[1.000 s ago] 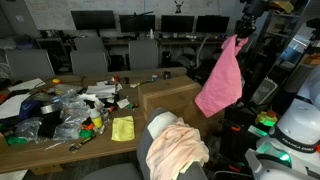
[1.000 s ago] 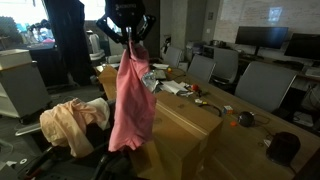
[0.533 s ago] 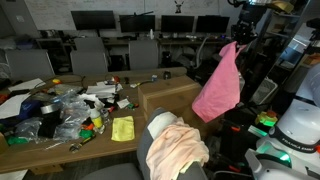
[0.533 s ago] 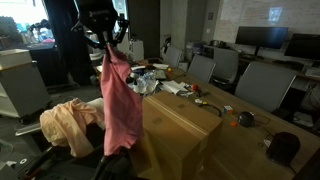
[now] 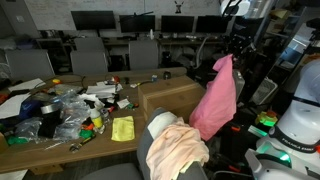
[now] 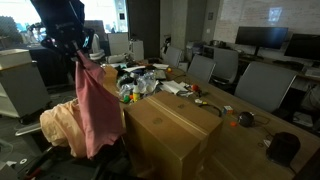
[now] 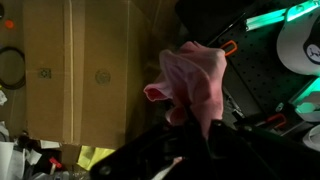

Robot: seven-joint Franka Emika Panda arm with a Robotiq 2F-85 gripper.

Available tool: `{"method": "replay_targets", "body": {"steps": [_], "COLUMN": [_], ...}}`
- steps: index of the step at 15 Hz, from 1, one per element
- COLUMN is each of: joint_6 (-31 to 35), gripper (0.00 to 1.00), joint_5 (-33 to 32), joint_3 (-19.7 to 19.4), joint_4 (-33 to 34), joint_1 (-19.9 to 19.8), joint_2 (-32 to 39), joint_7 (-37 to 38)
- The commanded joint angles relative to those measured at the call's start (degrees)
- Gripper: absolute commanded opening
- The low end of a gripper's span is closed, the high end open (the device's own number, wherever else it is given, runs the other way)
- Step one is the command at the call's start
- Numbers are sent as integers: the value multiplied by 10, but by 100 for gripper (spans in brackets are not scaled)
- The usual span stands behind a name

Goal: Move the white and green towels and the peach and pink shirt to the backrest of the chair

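My gripper [image 5: 232,56] is shut on the top of the bright pink shirt [image 5: 215,100], which hangs down beside the cardboard box. Seen in an exterior view, the gripper [image 6: 76,56] holds the pink shirt [image 6: 95,112] right next to the chair. The peach shirt [image 5: 180,150] lies draped over the grey backrest of the chair [image 5: 148,160], with a white towel [image 5: 160,124] under it. The peach shirt [image 6: 60,122] sits just beside the hanging pink one. In the wrist view the pink shirt [image 7: 195,78] bunches between my dark fingers [image 7: 210,125]. The yellow-green towel lies on the table.
A large cardboard box [image 5: 168,95] stands on the wooden table [image 5: 60,150] next to the chair. A small yellow cloth [image 5: 123,128] and cluttered bags and bottles [image 5: 60,110] lie on the table. Grey office chairs [image 5: 90,55] and monitors line the back.
My gripper has carried the pink shirt lower and sideways, from above the box toward the chair with the peach shirt. The grip stayed shut.
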Motion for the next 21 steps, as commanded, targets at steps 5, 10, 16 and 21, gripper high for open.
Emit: {"method": "replay_targets", "body": {"steps": [5, 10, 16, 21], "joint_6": [-11, -14, 49, 122], "gripper": [1, 1, 1, 1], "joint_5": [1, 6, 91, 190], "joint_3": [83, 110, 99, 94], "joint_4": [31, 75, 128, 143], "joint_1": [99, 134, 167, 164], "joint_2": [75, 151, 207, 226], "joint_7": [121, 200, 265, 310]}}
